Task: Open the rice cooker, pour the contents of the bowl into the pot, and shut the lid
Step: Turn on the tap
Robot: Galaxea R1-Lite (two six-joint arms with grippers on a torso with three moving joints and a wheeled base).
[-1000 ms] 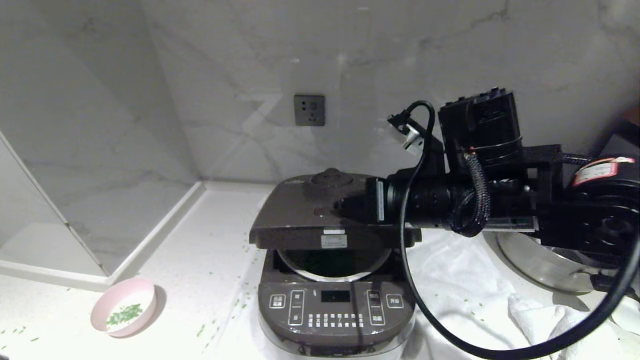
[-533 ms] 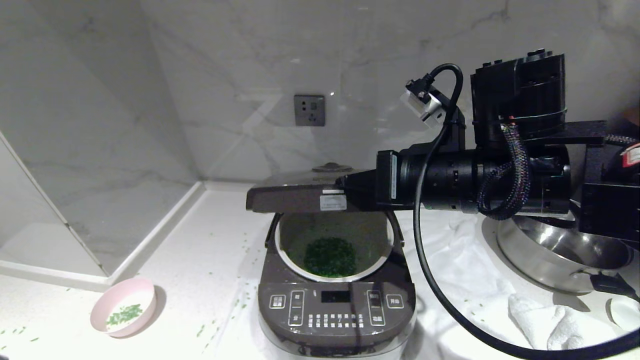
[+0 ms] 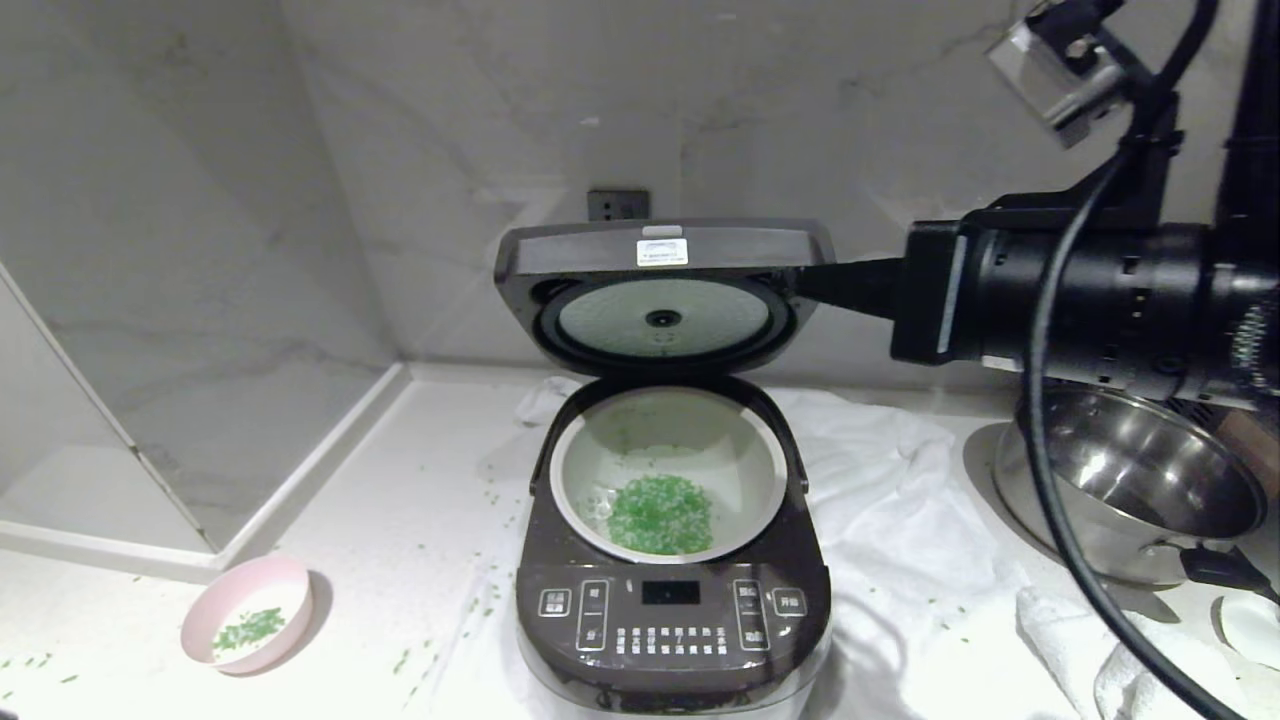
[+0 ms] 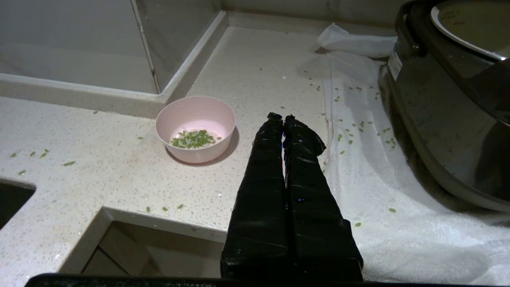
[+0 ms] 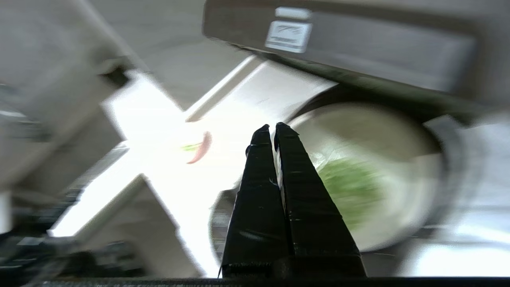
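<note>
The rice cooker [image 3: 672,610] has white Chinese signs on the buttons of its front panel, but they are too small to read. There are also rows of tiny white marks under its little dark screen [image 3: 671,592], and the screen shows no numbers. A small white sticker [image 3: 662,252] sits on the front edge of the lid [image 3: 664,248]. It has some print on it, too small to read. Another white label [image 4: 395,65] is stuck on the side of the cooker, and its words cannot be read either.
</note>
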